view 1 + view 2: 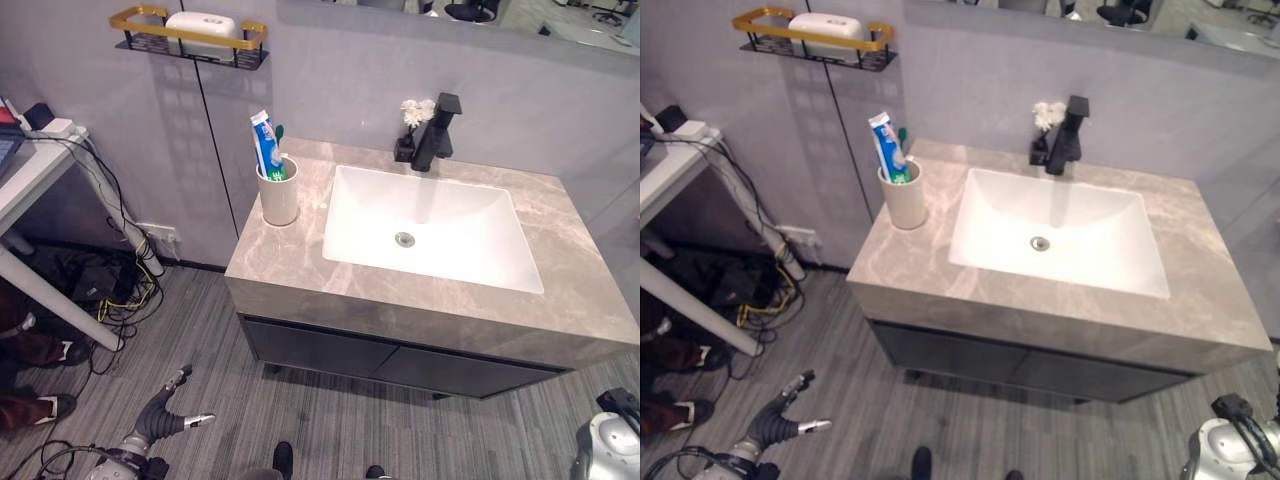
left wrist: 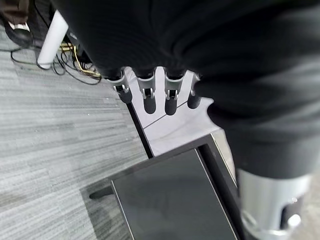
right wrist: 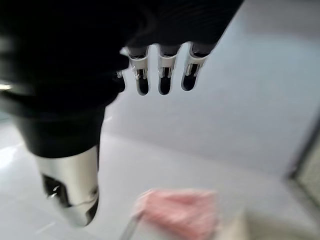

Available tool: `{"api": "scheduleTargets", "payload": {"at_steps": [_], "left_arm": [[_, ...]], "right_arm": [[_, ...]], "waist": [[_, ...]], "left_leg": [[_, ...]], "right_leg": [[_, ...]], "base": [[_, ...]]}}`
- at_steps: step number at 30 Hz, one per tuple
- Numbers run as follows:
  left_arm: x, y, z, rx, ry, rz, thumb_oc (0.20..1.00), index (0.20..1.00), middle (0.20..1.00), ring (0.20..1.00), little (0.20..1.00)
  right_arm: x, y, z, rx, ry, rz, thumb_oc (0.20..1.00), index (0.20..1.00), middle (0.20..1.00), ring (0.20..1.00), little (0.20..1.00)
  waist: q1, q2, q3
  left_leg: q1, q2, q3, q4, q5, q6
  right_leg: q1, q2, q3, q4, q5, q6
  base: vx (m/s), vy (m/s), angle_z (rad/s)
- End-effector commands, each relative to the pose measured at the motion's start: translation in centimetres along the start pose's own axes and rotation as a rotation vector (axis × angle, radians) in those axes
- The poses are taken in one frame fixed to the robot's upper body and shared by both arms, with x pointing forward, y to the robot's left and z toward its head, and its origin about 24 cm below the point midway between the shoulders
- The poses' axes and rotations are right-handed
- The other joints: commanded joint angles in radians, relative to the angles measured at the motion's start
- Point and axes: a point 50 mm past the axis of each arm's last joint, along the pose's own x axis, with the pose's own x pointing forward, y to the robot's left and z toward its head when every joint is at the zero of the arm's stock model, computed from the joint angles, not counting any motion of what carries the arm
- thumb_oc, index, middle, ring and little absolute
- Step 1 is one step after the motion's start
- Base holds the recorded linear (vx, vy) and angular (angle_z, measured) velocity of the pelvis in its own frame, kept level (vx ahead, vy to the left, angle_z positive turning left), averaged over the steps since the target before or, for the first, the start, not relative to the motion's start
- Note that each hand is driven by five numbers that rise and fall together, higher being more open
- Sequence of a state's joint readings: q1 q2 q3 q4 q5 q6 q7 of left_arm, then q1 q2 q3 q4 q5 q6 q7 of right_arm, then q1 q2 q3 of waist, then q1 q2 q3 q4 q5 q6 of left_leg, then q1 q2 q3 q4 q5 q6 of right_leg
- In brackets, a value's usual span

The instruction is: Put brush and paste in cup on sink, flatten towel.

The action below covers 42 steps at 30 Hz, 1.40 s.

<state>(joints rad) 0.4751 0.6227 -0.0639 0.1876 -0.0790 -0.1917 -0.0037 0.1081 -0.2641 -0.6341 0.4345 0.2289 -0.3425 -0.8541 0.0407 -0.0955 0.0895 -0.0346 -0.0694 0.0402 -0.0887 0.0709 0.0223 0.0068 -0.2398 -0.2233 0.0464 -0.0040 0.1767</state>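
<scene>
Blue toothpaste tube (image 1: 264,143) and green toothbrush (image 1: 279,133) already stand in the beige cup (image 1: 278,197) at the grey marble worktop's (image 1: 300,270) nine o'clock. Both hands, left (image 1: 170,415) and right (image 3: 160,70), are open, holding nothing. Flattening the pink towel (image 3: 180,212) likely comes next.

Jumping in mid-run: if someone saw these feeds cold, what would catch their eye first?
Probably the white basin, sunk in the grey marble counter, with the black faucet at its back edge. Next, the cup on the counter left of the basin, already holding the blue toothpaste tube and a green toothbrush. The left hand hangs open low over the floor, and a pink cloth shows below the open right hand.
</scene>
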Motion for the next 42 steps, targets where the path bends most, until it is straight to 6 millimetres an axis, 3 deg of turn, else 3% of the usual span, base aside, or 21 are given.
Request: {"api": "scheduleTargets", "payload": {"at_steps": [1,2,3,5,7,8,9,11,13,14,17,19,21,24,25,27,31,33,37,40,42], "left_arm": [[-0.7,1.1,0.5,0.009,-0.029,0.048,1.0,1.0,1.0,1.0,1.0],[-0.7,1.1,0.5,0.009,-0.029,0.048,1.0,1.0,1.0,1.0,1.0],[-0.9,0.9,0.2,-0.009,-0.011,0.051,1.0,1.0,1.0,1.0,1.0],[-1.0,0.8,0.2,-0.022,-0.007,0.044,1.0,1.0,1.0,1.0,1.0],[-1.1,0.9,0.3,-0.028,-0.011,0.04,1.0,1.0,1.0,1.0,1.0],[-1.0,0.8,0.5,-0.03,-0.019,0.031,1.0,1.0,1.0,1.0,1.0],[-0.9,1.2,0.9,-0.023,-0.035,0.014,1.0,1.0,1.0,1.0,1.0],[-0.8,1.6,1.6,-0.012,-0.065,-0.011,1.0,1.0,1.0,1.0,1.0],[-0.7,1.7,2.0,-0.006,-0.09,-0.025,1.0,1.0,1.0,1.0,1.0],[-0.7,1.8,2.0,-0.006,-0.09,-0.025,1.0,1.0,1.0,1.0,1.0],[0.4,1.5,2.8,0.014,-0.129,-0.053,1.0,1.0,1.0,1.0,1.0],[0.6,2.3,4.1,0.119,-0.184,-0.011,1.0,1.0,1.0,1.0,1.0],[1.0,2.4,4.1,0.075,-0.179,0.011,1.0,1.0,1.0,1.0,1.0],[1.4,2.7,4.5,0.077,-0.194,0.033,1.0,1.0,1.0,1.0,1.0],[1.7,2.9,5.0,0.06,-0.217,0.044,1.0,1.0,1.0,1.0,1.0],[1.7,3.0,5.2,0.037,-0.224,0.051,1.0,1.0,1.0,1.0,1.0],[1.7,3.2,5.9,-0.012,-0.263,0.061,1.0,1.0,1.0,1.0,1.0],[1.7,3.1,6.2,-0.014,-0.284,0.065,1.0,1.0,1.0,1.0,1.0],[1.8,3.4,6.7,-0.013,-0.304,0.066,1.0,1.0,1.0,1.0,1.0],[2.3,3.4,7.6,-0.001,-0.33,0.054,1.0,1.0,1.0,1.0,1.0],[3.2,3.4,9.3,-0.007,-0.389,0.03,1.0,1.0,1.0,1.0,1.0]], "right_arm": [[1.5,0.0,-1.5,0.165,0.164,-0.128,1.0,1.0,1.0,1.0,1.0],[1.7,-0.1,-1.6,0.17,0.168,-0.125,1.0,1.0,1.0,1.0,1.0],[0.8,-1.3,-4.8,0.14,0.336,-0.164,1.0,1.0,1.0,1.0,1.0],[-0.4,-3.0,-8.3,0.062,0.517,-0.169,1.0,1.0,1.0,1.0,1.0],[-1.2,-3.2,-9.6,0.03,0.597,-0.114,1.0,1.0,1.0,1.0,1.0],[-2.7,-3.7,-11.3,-0.052,0.693,-0.04,1.0,1.0,1.0,1.0,1.0],[-5.8,-4.5,-14.0,-0.163,0.9,0.135,1.0,1.0,1.0,1.0,1.0],[-8.0,-5.2,-15.4,-0.45,0.989,0.459,1.0,1.0,1.0,1.0,1.0],[-9.0,-4.9,-15.7,-0.637,0.948,0.659,1.0,1.0,1.0,1.0,1.0],[-9.0,-4.8,-15.7,-0.637,0.948,0.659,1.0,1.0,1.0,1.0,1.0],[-10.9,-3.9,-16.1,-0.821,0.872,0.898,1.0,1.0,1.0,1.0,1.0],[-12.4,-4.1,-16.5,-0.834,0.894,0.962,1.0,1.0,1.0,1.0,1.0],[-13.0,-4.6,-16.7,-0.842,0.91,0.996,1.0,1.0,1.0,1.0,1.0],[-13.3,-5.6,-17.1,-0.896,0.933,0.991,1.0,1.0,1.0,1.0,1.0],[-13.3,-7.1,-17.3,-0.968,0.959,0.975,1.0,1.0,1.0,1.0,1.0],[-13.4,-7.2,-17.4,-1.018,0.953,0.994,1.0,1.0,1.0,1.0,1.0],[-15.0,-4.7,-17.2,-1.33,0.647,1.351,1.0,1.0,1.0,1.0,1.0],[-15.7,-2.2,-16.6,-1.359,0.476,1.477,1.0,1.0,1.0,1.0,1.0],[-16.3,0.7,-15.5,-1.293,0.306,1.555,1.0,1.0,1.0,1.0,1.0],[-15.7,0.9,-15.3,-1.269,0.318,1.514,1.0,1.0,1.0,1.0,1.0],[-14.9,0.7,-15.2,-1.268,0.314,1.471,1.0,1.0,1.0,1.0,1.0]], "waist": [[0.027,0.021,0.013],[0.027,0.02,0.015],[0.04,0.022,0.019],[0.053,0.021,0.024],[0.057,0.018,0.026],[0.061,0.015,0.029],[0.073,0.009,0.04],[0.081,0.008,0.053],[0.082,0.009,0.059],[0.081,0.008,0.058],[0.06,0.025,0.047],[0.062,0.03,0.045],[0.048,0.039,0.052],[0.035,0.048,0.061],[0.02,0.061,0.064],[0.019,0.069,0.068],[0.035,0.068,0.077],[0.034,0.061,0.07],[0.036,0.061,0.067],[0.029,0.062,0.064],[0.003,0.06,0.059]], "left_leg": [[0.068,-0.025,-0.035,0.001,-0.112,0.047],[0.07,-0.025,-0.034,0.001,-0.112,0.047],[0.075,-0.031,-0.035,0.003,-0.114,0.051],[0.078,-0.035,-0.039,0.004,-0.114,0.053],[0.079,-0.036,-0.042,0.005,-0.114,0.053],[0.079,-0.037,-0.044,0.006,-0.114,0.054],[0.074,-0.036,-0.045,0.016,-0.107,0.054],[0.072,-0.034,-0.054,0.022,-0.114,0.055],[0.058,-0.035,-0.06,0.038,-0.109,0.058],[0.056,-0.035,-0.06,0.039,-0.109,0.058],[0.047,-0.041,-0.098,0.052,-0.109,0.066],[0.05,-0.054,-0.112,0.047,-0.108,0.065],[0.061,-0.057,-0.136,0.045,-0.104,0.064],[0.077,-0.065,-0.158,0.05,-0.111,0.062],[0.104,-0.07,-0.192,0.049,-0.124,0.059],[0.115,-0.067,-0.202,0.046,-0.13,0.057],[0.138,-0.068,-0.227,0.049,-0.147,0.042],[0.137,-0.07,-0.224,0.051,-0.159,0.042],[0.117,-0.06,-0.212,0.071,-0.169,0.022],[0.1,-0.049,-0.208,0.067,-0.159,0.006],[0.066,0.002,-0.09,0.062,-0.155,-0.015]], "right_leg": [[-0.062,-0.021,0.035,0.027,0.209,0.02],[-0.061,-0.021,0.036,0.027,0.209,0.02],[-0.057,-0.02,0.033,0.024,0.209,0.019],[-0.049,-0.019,0.031,0.021,0.212,0.02],[-0.043,-0.02,0.03,0.02,0.213,0.02],[-0.04,-0.022,0.03,0.023,0.218,0.019],[-0.042,-0.024,0.031,0.039,0.227,0.015],[-0.046,-0.019,0.044,0.061,0.22,0.014],[-0.06,-0.01,0.06,0.085,0.214,0.007],[-0.061,-0.01,0.06,0.085,0.214,0.007],[-0.091,0.111,0.177,0.093,0.104,-0.032],[-0.119,0.15,0.17,0.062,0.109,-0.045],[-0.173,0.177,0.169,0.073,0.122,-0.045],[-0.202,0.184,0.162,0.076,0.137,-0.044],[-0.234,0.191,0.175,0.07,0.156,-0.041],[-0.249,0.183,0.164,0.058,0.172,-0.038],[-0.247,0.141,0.104,0.009,0.201,-0.029],[-0.237,0.15,0.122,0.007,0.196,-0.038],[-0.195,0.164,0.095,-0.022,0.178,-0.051],[-0.179,0.155,0.066,-0.046,0.175,-0.05],[-0.156,0.114,0.005,-0.07,0.169,-0.039]], "base": [[0.04,0.03,0.02],[0.02,0.045,0.0],[0.01,0.039,0.01],[0.01,0.021,-0.03],[0.0,0.008,0.07],[-0.07,0.008,0.06],[-0.07,0.013,0.03],[-0.06,0.017,0.06],[-0.06,0.03,0.05],[-0.01,0.032,0.05],[0.07,0.06,0.39],[0.09,0.044,1.17],[0.1,0.015,0.32],[0.15,-0.002,0.25],[0.17,-0.03,0.33],[0.17,-0.046,0.32],[0.14,-0.067,0.29],[0.12,-0.089,0.89],[0.09,-0.103,0.25],[0.0,-0.062,0.19],[-0.07,-0.015,0.87]]}}
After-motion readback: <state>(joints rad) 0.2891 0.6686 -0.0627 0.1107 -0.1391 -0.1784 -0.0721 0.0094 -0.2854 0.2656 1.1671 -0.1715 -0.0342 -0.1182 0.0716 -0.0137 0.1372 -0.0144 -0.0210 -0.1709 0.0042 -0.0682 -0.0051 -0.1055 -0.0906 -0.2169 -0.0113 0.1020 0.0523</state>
